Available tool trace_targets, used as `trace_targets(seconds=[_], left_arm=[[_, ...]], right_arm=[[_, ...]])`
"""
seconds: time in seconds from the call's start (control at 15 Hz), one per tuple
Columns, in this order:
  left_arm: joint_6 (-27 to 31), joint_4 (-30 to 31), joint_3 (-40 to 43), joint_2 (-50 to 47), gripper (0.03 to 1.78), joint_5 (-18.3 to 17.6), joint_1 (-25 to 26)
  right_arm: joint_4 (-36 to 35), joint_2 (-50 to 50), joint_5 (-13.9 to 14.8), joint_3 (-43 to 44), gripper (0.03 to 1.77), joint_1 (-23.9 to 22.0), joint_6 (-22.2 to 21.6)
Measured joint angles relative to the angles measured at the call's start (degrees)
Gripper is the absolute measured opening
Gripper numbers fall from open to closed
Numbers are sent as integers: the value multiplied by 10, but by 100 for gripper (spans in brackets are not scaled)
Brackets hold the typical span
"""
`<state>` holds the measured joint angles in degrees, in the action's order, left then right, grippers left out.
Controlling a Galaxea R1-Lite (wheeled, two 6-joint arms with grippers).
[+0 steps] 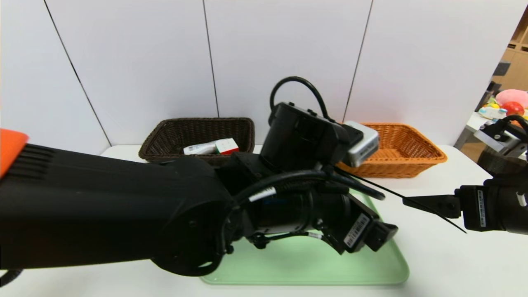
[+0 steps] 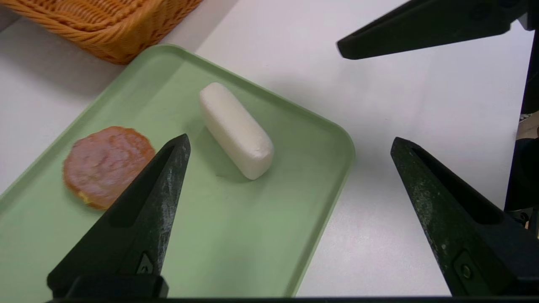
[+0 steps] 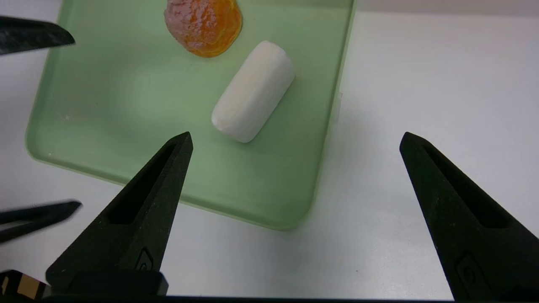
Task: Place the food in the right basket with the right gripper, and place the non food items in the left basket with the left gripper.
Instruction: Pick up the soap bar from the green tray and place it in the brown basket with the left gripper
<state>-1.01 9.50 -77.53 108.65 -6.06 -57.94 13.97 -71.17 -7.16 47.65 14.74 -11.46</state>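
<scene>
The left tool (image 2: 290, 141) hangs wide and empty above the tray (image 2: 236, 235), the white roll (image 2: 236, 130) and bun (image 2: 107, 166) below it; the right tool (image 3: 297, 134), also wide, is near.

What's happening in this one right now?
Neither arm is holding anything. The left claw is open above the right side of the green tray, and the right claw is open just right of it. A white, rounded block and a round, browned food piece lie on the tray. The dark left basket holds a white tube and a small box. The food pieces have yet to go into the orange right basket.
</scene>
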Motion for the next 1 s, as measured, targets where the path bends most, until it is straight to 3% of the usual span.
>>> trace_targets(seconds=[0.53, 1.0], left_arm=[[2, -1, -70, 110, 169, 113, -34], [0, 0, -89, 157, 169, 124, -36]], right_arm=[[0, 4, 8, -5, 170, -5, -7], [1, 22, 10, -7, 170, -14, -11]])
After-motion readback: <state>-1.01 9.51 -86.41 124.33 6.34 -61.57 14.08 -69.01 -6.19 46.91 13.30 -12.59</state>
